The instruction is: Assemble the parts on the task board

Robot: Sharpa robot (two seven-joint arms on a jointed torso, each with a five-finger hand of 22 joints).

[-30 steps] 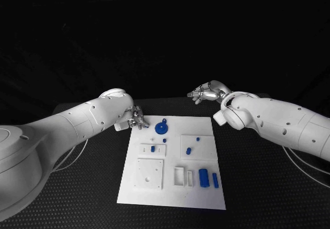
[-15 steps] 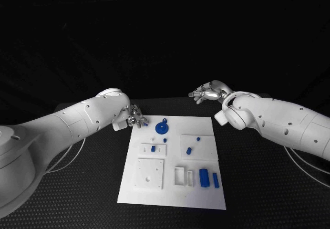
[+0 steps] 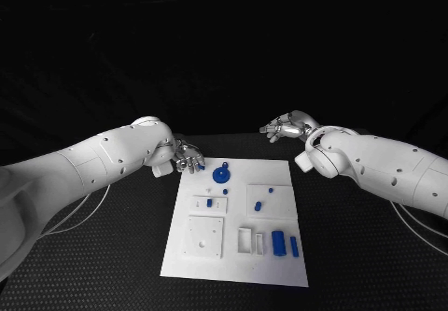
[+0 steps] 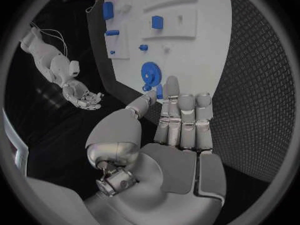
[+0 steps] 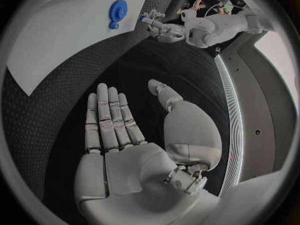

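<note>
Judging from how things lie, I am near the start of this assembly, with most of the work ahead. My left hand [image 3: 188,157] hovers at the far left corner of the task board [image 3: 270,262], fingers extended side by side, holding a small blue peg; in the left wrist view it is pinched between my thumb and index fingertips. Just beside it on the board lies the blue gear [image 3: 221,173], flat and apparently loose. My right hand [image 3: 289,126] hangs over the black table [image 3: 373,259] beyond the board's far right corner, palm open, fingers straight and apart, empty and well clear of every part. Further down the board, a short blue piece [image 3: 207,202] stands in the small white block on the left, and another blue piece [image 3: 257,206] sits on the square plate to its right, so those may already be seated, though I cannot be sure. Near the front edge the blue cylinder [image 3: 276,241] and the thin blue bar [image 3: 292,245] lie on their sides beside the open white slot block [image 3: 249,239], and the large square plate [image 3: 204,236] carries nothing blue. I reckon the gear, peg, cylinder and bar all remain to be fitted.
</note>
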